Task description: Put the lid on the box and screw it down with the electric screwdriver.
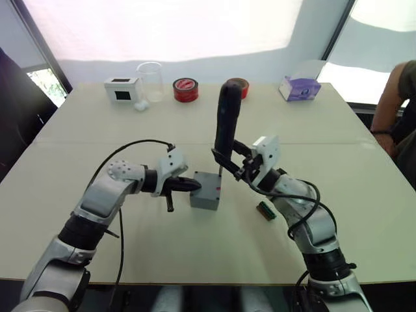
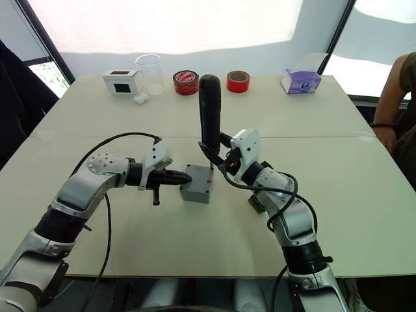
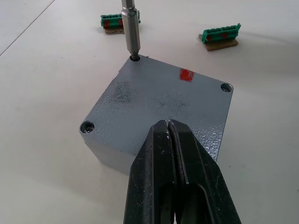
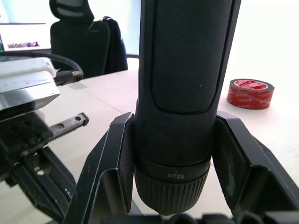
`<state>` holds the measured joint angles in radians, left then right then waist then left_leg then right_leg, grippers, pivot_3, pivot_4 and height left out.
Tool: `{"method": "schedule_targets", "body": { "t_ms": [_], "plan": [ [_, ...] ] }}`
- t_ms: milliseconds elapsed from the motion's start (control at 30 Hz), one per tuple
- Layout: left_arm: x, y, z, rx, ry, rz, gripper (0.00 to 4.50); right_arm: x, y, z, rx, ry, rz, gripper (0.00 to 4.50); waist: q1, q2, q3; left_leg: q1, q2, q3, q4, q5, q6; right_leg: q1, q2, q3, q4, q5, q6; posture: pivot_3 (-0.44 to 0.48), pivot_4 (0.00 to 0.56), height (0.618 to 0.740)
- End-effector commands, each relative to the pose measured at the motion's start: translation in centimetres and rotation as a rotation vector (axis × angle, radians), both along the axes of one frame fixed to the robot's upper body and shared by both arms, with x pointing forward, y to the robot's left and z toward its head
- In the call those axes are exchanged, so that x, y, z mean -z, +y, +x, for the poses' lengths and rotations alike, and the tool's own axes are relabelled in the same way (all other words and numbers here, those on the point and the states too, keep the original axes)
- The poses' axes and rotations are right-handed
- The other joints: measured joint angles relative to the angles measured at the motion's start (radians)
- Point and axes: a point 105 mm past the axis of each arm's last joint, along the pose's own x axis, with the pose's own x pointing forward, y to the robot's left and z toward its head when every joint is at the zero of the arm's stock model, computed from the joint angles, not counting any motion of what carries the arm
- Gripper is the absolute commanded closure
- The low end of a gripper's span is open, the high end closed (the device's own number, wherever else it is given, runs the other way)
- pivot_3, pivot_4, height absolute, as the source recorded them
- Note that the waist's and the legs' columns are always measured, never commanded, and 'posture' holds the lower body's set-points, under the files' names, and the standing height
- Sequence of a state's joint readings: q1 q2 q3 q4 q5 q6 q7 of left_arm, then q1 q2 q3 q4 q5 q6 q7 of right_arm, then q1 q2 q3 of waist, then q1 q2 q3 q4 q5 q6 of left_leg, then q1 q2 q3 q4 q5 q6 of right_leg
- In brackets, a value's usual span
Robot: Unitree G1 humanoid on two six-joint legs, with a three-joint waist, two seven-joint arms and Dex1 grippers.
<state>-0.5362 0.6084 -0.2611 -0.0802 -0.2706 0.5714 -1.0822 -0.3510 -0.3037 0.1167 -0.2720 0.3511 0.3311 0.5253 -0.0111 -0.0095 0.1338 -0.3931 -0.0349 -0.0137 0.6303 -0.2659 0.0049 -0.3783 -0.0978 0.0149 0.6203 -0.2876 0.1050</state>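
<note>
Right gripper (image 4: 170, 186) clenched on the electric screwdriver (image 1: 227, 117); left gripper (image 3: 175, 154) closed, bracing the lid (image 3: 159, 100) mid-frame. Risk: bit camming out of corner hole if the tool tilts.

Tight around the box (image 1: 207, 190), open table (image 1: 195, 247) elsewhere

The left gripper (image 1: 195, 184) blocks its left side, the upright electric screwdriver (image 1: 227, 123) and right gripper (image 1: 229, 164) its right rear corner; green terminal blocks (image 3: 220, 38) lie just right; the near side is free.
</note>
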Motion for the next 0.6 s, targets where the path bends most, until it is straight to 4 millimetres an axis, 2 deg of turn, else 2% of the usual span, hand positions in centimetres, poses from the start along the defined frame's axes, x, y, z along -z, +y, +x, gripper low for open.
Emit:
{"method": "schedule_targets", "body": {
  "t_ms": [33,167,300,333,367,433,500,600],
  "plan": [
    [1.5,0.7,-0.1,-0.027,0.052,0.038,4.50,-5.2,-1.3,-0.2,-0.007,-0.137,-0.001,2.73,0.001,0.003,0.003,-0.002,0.000,0.000,0.000,0.000,0.000,-0.002,0.000,0.000,0.000,0.000,0.000,0.000,0.150,0.740],
    [0.4,0.5,0.3,-0.048,0.074,-0.031,4.50,-10.0,-1.9,-0.3,-0.030,-0.192,-0.034,2.73,0.001,0.005,0.006,-0.019,-0.002,0.000,0.005,0.002,-0.002,-0.020,-0.001,0.000,0.009,0.003,0.004,0.000,0.150,0.740],
    [-2.5,-0.2,0.9,-0.071,0.099,-0.201,4.50,-13.1,-3.1,-0.1,-0.020,-0.106,0.087,2.73,0.000,0.004,0.015,-0.018,-0.001,-0.001,0.003,0.003,-0.003,-0.021,0.001,-0.001,0.010,0.003,0.005,0.000,0.150,0.740],
    [-3.7,-0.4,1.0,-0.068,0.107,-0.264,4.50,-13.0,-4.7,0.9,0.026,0.016,0.139,2.73,-0.002,0.004,0.017,-0.018,-0.001,-0.001,0.002,0.003,-0.003,-0.022,0.001,-0.001,0.010,0.003,0.005,0.000,0.150,0.740],
    [-4.7,-0.5,0.8,-0.058,0.113,-0.307,4.50,-11.8,-6.2,1.8,0.067,0.178,0.126,2.73,-0.003,0.005,0.020,-0.018,-0.001,-0.001,0.002,0.003,-0.003,-0.022,0.001,-0.001,0.010,0.003,0.005,0.000,0.150,0.740],
    [-5.7,-0.7,0.6,-0.042,0.119,-0.343,4.50,-9.5,-8.5,2.4,0.162,0.389,0.060,2.73,0.003,0.003,0.027,-0.022,-0.001,-0.001,0.006,0.003,-0.003,-0.024,0.001,-0.002,0.011,0.003,0.006,0.000,0.150,0.740],
    [-5.9,-0.7,0.1,-0.019,0.114,-0.322,4.50,-8.0,-11.5,2.9,0.337,0.430,-0.054,2.73,0.009,0.003,0.027,-0.033,-0.001,-0.006,0.013,0.003,-0.003,-0.028,0.001,-0.008,0.012,0.004,0.006,0.000,0.150,0.740],
    [-5.6,-1.2,-1.8,0.093,0.083,-0.220,4.50,-5.9,-16.3,1.9,0.479,0.614,-0.123,2.73,0.015,0.008,0.031,-0.038,-0.003,-0.006,0.016,0.004,-0.005,-0.030,-0.001,-0.008,0.010,0.003,0.006,0.000,0.150,0.740]
  ]
}}
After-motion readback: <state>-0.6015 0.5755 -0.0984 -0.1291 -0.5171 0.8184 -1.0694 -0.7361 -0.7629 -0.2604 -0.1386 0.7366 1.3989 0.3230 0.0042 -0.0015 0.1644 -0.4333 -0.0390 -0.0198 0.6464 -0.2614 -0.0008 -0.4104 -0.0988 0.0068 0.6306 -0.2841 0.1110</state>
